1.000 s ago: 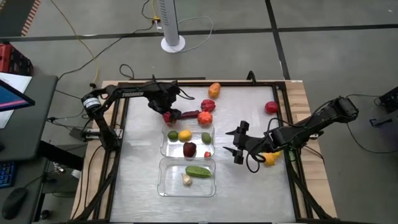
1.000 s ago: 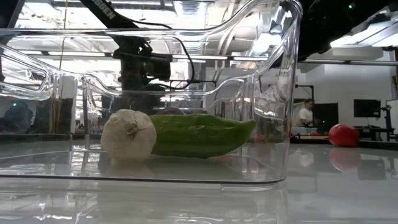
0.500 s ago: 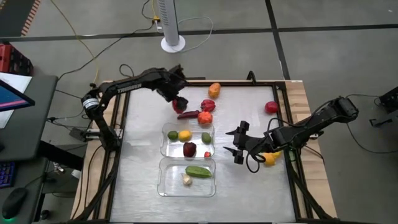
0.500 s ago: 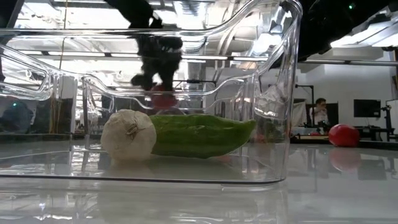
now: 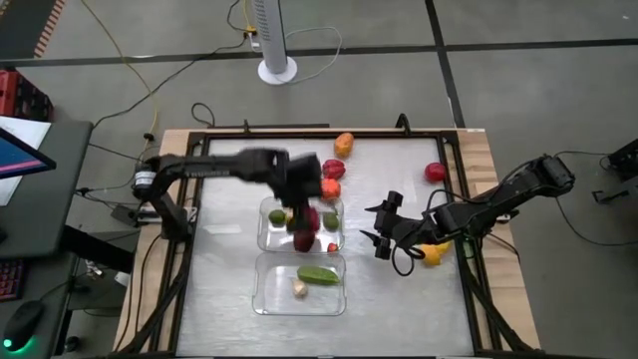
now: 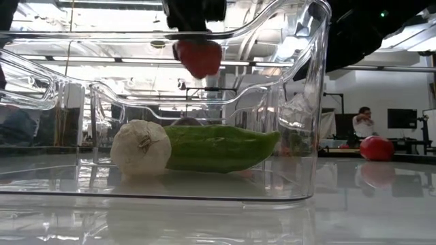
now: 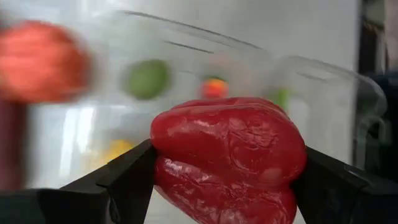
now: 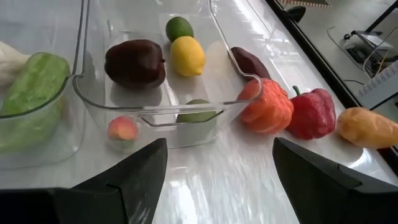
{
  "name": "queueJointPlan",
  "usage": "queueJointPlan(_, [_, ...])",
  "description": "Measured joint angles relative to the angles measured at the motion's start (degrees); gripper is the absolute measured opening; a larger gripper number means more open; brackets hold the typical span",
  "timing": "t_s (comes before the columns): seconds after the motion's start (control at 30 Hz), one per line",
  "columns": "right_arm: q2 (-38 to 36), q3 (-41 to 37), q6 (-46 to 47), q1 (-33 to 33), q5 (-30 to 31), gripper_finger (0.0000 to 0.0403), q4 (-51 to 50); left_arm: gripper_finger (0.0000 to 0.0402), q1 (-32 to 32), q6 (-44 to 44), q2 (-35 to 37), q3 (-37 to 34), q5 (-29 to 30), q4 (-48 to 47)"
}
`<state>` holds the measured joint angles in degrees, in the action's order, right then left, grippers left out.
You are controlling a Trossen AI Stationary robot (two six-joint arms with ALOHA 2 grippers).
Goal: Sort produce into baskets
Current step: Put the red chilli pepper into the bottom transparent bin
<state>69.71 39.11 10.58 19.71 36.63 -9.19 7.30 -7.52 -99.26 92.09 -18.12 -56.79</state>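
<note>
The left gripper (image 7: pixel 227 171), clamped on a red pepper (image 7: pixel 229 155), hangs above the far tub (image 5: pixel 265 231) (fruit inside); the right gripper (image 8: pixel 214 171), fingers apart, waits beside that tub.

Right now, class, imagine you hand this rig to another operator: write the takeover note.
Left end effector: shut on a red pepper, carried above the far basket.
Right end effector: open, empty, hovering right of the baskets.
Far basket holds a lime, lemon, dark red fruit, a green piece and a small peach-coloured piece.
Near basket holds a cucumber and a garlic bulb.
Left to sort: the purple piece, orange-red piece, second red pepper, orange piece, the red one at right, a yellow one under the right arm.
</note>
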Motion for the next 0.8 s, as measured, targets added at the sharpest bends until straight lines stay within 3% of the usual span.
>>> queueJointPlan(0.23, [0.00,0.00,0.00,-0.35,-0.28,0.0317,1.07,0.0300,-15.54,-4.38,-0.02,0.00,5.35,2.96])
queueJointPlan(0.4, [0.00,0.00,1.15,-0.33,-0.74,0.0317,1.42,0.0300,-23.37,-5.10,-0.02,0.00,11.05,4.39])
queueJointPlan(0.6, [0.00,0.00,2.75,0.63,-0.89,0.0317,1.69,0.0309,-28.65,-9.32,-0.02,0.00,19.06,4.34])
queueJointPlan(0.8, [0.00,0.00,3.41,1.73,-0.87,0.0317,2.12,0.0348,-29.52,-14.82,-0.17,0.00,24.24,3.87])
